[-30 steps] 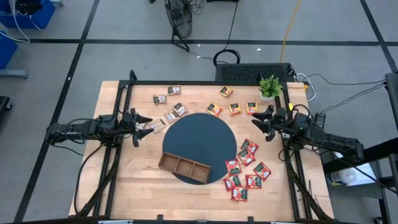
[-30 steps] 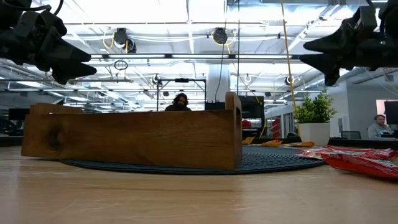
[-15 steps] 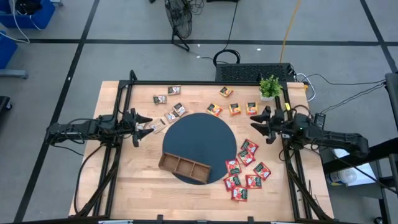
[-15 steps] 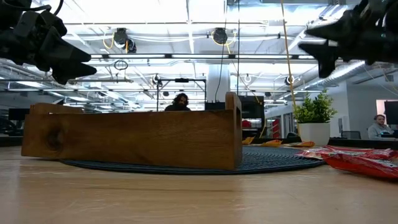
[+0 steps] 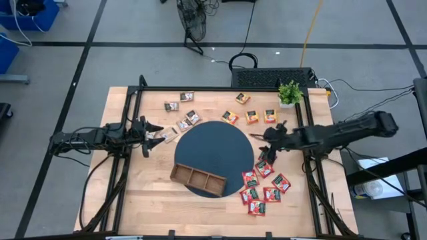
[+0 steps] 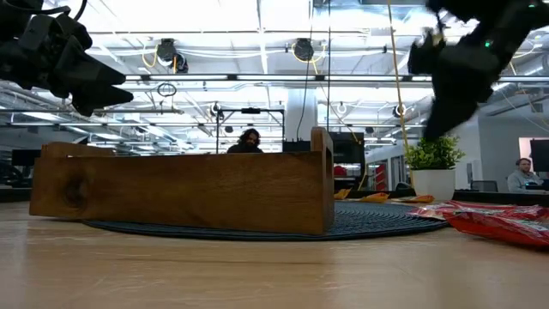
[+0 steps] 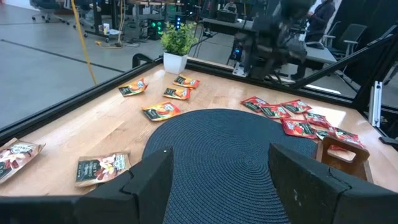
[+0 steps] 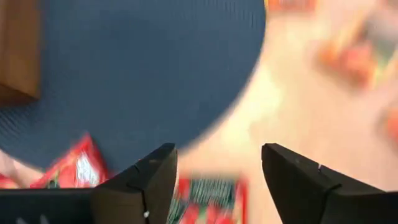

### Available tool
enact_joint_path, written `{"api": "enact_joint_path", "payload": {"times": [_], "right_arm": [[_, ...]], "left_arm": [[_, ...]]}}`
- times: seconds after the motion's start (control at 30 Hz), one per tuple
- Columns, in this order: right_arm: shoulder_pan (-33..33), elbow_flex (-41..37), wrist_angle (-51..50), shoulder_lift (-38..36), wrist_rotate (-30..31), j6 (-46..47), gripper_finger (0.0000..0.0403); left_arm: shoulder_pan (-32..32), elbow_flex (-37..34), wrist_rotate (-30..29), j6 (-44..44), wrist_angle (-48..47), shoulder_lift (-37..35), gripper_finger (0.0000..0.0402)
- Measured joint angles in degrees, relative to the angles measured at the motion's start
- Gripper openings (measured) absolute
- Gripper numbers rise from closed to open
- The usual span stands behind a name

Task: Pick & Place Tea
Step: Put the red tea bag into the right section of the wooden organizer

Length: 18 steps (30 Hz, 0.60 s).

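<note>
Tea sachets lie flat on the wooden table: red ones (image 5: pixel 264 181) at the near right, orange ones (image 5: pixel 251 117) at the far right, brown and white ones (image 5: pixel 183 120) at the far left. The wooden tray (image 5: pixel 197 180) rests on the near edge of the round dark mat (image 5: pixel 212 153). My right gripper (image 5: pixel 267 148) hangs open, tipped down, above the farthest red sachets; one red sachet (image 8: pixel 208 202) shows below the gap between its fingers (image 8: pixel 137 186). My left gripper (image 5: pixel 148 135) waits open at the table's left, above the brown sachets.
A small potted plant (image 5: pixel 289 93) stands at the far right corner. Black frame rails (image 5: pixel 133 133) run along the table's left and right sides. The right arm (image 7: pixel 273 31) shows across the mat in the left wrist view. People sit in the room beyond (image 6: pixel 249 139).
My right gripper has swung from the table's right edge toward the mat and out over the red sachets. It has lowered and tipped from about level to pointing steeply down. The left arm and all sachets have kept still.
</note>
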Motion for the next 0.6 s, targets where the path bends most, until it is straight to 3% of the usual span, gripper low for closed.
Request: {"api": "enact_joint_path", "payload": {"times": [0.1,0.23,0.6], "right_arm": [[-0.04,1.65,-8.36,6.90,-5.95,5.58,0.0230],[-0.09,1.74,-7.07,10.86,-11.67,9.70,0.0239],[-0.11,1.49,-7.17,16.69,-9.80,12.73,0.0242]], "left_arm": [[0.00,0.00,0.02,0.00,-0.03,0.00,0.0257],[0.00,0.00,0.04,0.00,-0.02,0.00,0.0257],[0.00,0.00,0.15,0.00,-0.17,0.00,0.0257]]}}
